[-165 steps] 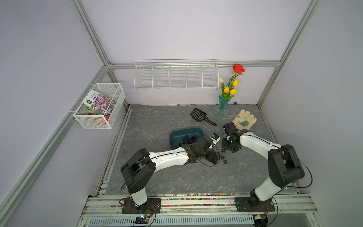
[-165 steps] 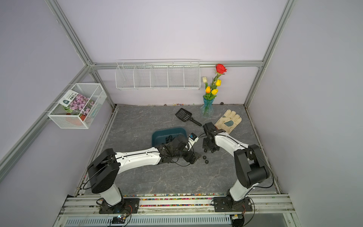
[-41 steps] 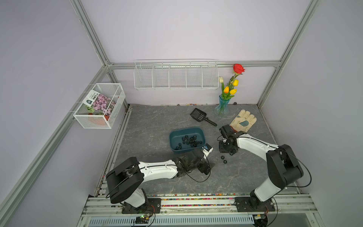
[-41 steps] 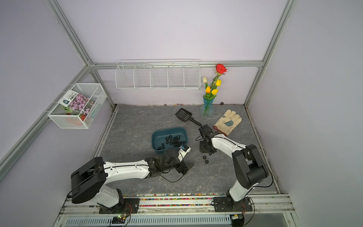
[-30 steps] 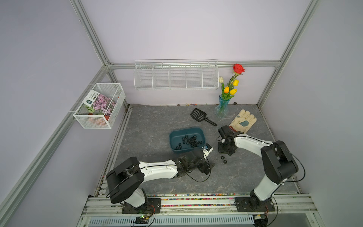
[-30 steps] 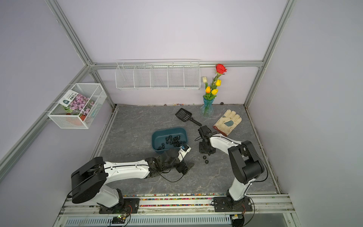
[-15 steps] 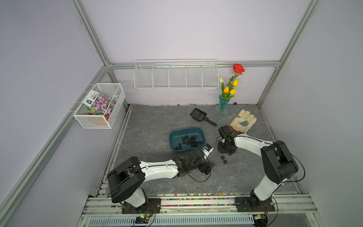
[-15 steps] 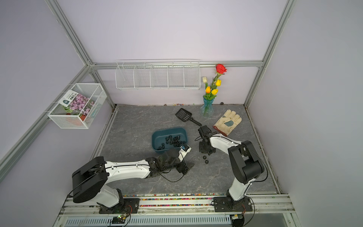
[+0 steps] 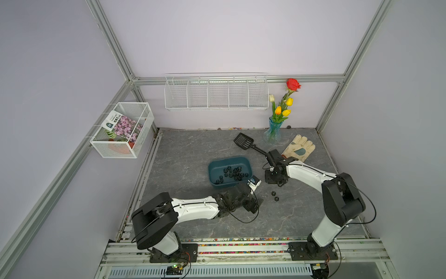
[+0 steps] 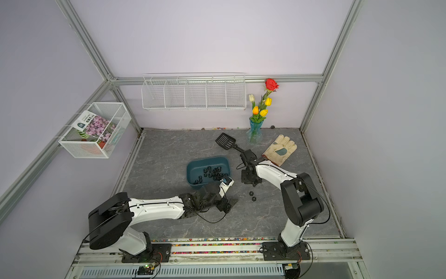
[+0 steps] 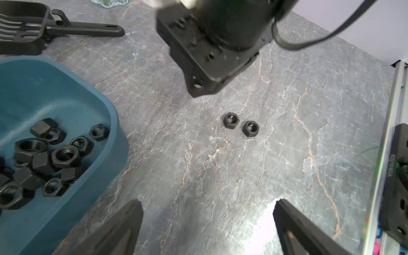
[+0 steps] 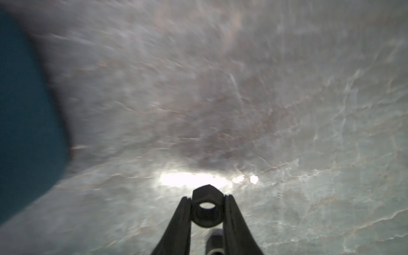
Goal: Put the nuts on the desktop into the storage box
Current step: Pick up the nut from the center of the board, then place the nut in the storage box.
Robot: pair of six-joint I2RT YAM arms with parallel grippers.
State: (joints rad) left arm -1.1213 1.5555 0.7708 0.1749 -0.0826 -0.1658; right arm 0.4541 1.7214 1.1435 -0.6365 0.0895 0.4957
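Right gripper (image 12: 207, 197) clamps one nut (image 12: 205, 217); left gripper (image 11: 207, 205) stands wide open beside the box (image 11: 99, 194). Scoop (image 9: 243, 141) and glove (image 9: 299, 149) lie behind the right arm (image 9: 306, 174). Right wrist view: desktop (image 12: 265, 110) blurred.

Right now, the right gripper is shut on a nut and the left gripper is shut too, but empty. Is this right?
Not fully. The left gripper is open, not shut; the left wrist view shows its jaws wide apart and empty. The right gripper is indeed shut on a nut.

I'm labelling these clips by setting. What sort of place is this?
Probably a robot test booth dressed as a garden bench: aluminium frame, two mounted arms, flower vase and glove.
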